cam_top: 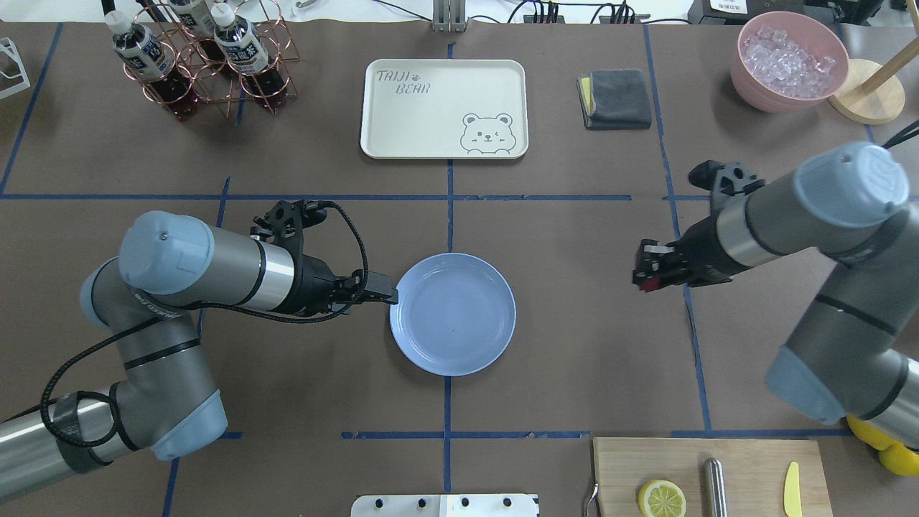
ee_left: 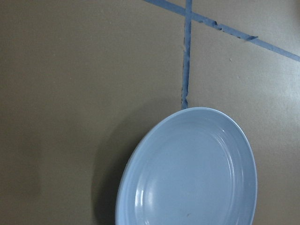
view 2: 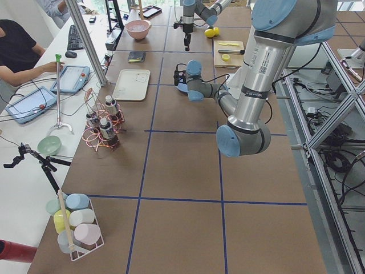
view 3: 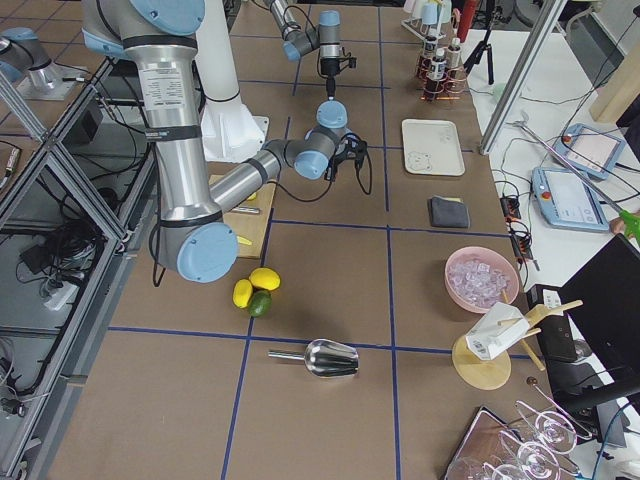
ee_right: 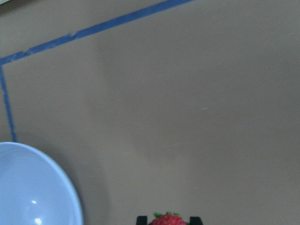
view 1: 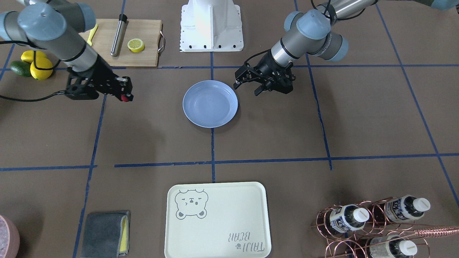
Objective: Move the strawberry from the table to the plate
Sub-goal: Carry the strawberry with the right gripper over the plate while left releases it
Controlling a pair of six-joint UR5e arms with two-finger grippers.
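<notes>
The strawberry [view 1: 125,98] sits pinched in the right gripper [view 1: 124,95], left of centre in the front-facing view. It looks lifted off the table [view 1: 272,136] and is well apart from the plate [view 1: 210,107], which lies bare at mid-frame. So I'd say the pick is done, with the carry across and the drop left. The right wrist view shows the berry clamped between both tips at its bottom edge. The left gripper [view 1: 246,89] hangs just beside the plate's rim, jaws apart, holding nothing.

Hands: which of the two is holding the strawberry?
The right hand, shut on the strawberry; the left hand hangs open and empty beside the plate.
</notes>
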